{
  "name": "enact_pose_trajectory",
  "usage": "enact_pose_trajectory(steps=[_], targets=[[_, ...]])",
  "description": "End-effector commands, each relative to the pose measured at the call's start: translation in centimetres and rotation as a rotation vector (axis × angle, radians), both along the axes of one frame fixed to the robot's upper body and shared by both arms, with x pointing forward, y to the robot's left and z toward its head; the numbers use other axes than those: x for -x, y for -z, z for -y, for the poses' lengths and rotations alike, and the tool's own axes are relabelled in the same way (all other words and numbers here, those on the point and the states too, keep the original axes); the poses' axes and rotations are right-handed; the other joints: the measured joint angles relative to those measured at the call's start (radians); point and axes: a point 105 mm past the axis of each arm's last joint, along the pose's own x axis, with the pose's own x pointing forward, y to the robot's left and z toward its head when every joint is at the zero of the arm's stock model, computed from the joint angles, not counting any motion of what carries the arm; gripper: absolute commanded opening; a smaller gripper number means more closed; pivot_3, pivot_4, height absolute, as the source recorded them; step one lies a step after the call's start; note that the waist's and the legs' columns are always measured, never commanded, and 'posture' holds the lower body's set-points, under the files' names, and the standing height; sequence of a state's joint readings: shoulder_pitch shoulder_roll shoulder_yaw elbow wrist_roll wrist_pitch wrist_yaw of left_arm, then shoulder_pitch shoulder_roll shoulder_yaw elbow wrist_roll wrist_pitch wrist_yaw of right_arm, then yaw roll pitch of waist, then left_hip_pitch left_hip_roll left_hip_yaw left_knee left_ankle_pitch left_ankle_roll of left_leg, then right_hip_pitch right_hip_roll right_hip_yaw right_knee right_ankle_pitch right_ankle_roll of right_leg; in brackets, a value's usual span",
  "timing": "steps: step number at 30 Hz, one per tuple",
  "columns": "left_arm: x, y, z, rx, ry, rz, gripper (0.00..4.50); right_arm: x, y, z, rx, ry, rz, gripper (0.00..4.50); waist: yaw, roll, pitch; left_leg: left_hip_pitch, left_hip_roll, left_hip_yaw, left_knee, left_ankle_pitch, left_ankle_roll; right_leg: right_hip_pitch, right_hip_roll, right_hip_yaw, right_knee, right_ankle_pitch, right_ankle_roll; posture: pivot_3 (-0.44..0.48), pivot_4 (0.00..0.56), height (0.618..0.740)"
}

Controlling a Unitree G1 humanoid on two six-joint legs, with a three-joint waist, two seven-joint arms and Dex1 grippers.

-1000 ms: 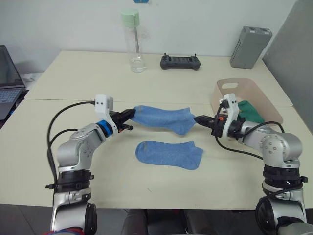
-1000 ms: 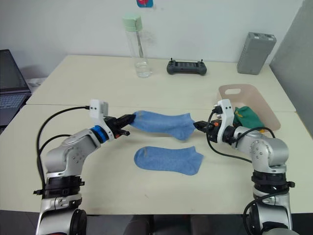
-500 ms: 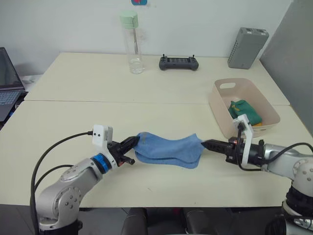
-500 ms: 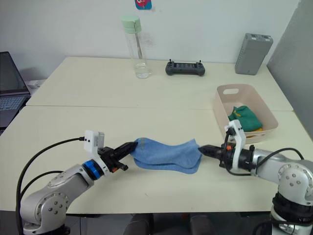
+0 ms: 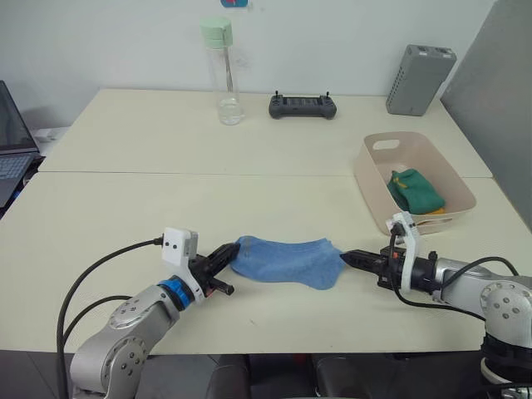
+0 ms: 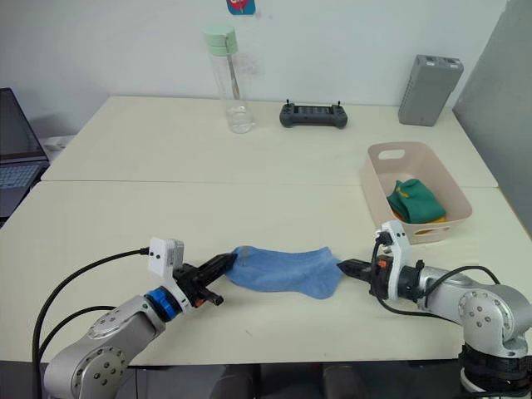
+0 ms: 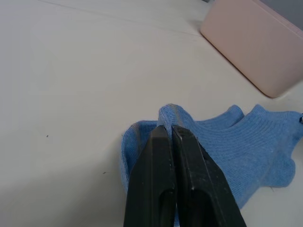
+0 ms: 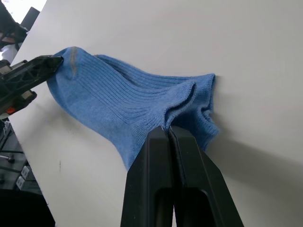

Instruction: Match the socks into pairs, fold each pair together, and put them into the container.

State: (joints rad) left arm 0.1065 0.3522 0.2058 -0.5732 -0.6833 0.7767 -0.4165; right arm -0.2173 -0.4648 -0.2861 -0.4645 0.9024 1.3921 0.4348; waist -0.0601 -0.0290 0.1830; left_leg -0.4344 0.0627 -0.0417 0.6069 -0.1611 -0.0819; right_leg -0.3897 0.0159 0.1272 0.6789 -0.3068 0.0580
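Note:
Two light blue socks lie stacked near the table's front edge, one laid over the other. My left gripper is shut on the upper sock's left end, seen close in the left wrist view. At the right end, my right gripper is shut on that same sock. The pale pink container stands at the right, holding a folded dark green pair with a bit of yellow beneath it.
At the table's back stand a clear bottle with a green cap, a black controller and a grey upright box. A laptop sits at the far left. A seam joins two tabletops.
Both grippers have carried the stretched blue sock toward the front edge and lowered it onto the second blue sock, where it now lies flatter. The camera view has shifted too.

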Motion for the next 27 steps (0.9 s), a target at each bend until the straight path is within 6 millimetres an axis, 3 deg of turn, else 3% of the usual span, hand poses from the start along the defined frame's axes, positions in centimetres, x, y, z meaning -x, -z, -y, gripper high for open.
enact_pose_trajectory(steps=[1,14,27], targets=[[0.0,-0.9,-0.5,-0.01,-0.016,0.053,0.07,-0.6,-0.3,0.0,0.011,0.002,0.044,0.03,0.0,0.0,0.0,0.0,0.0,0.0,0.0,0.0,0.0,0.0,0.0,0.0,0.0,0.0,0.0,0.0,0.15,0.74],[0.3,0.6,-0.2,-0.03,-0.011,0.054,0.07,-2.2,0.5,0.0,0.042,0.033,0.068,0.03,0.0,0.0,0.0,0.0,0.0,0.0,0.0,0.0,0.0,-0.001,0.0,0.0,0.0,0.0,0.0,0.0,0.15,0.74],[0.2,2.0,-0.2,-0.054,0.006,0.024,0.07,-1.6,0.6,-0.3,0.067,-0.012,0.068,0.03,0.0,0.0,0.0,0.0,0.0,0.001,-0.001,0.0,0.0,-0.001,0.0,0.0,-0.001,-0.001,-0.001,0.0,0.15,0.74]])
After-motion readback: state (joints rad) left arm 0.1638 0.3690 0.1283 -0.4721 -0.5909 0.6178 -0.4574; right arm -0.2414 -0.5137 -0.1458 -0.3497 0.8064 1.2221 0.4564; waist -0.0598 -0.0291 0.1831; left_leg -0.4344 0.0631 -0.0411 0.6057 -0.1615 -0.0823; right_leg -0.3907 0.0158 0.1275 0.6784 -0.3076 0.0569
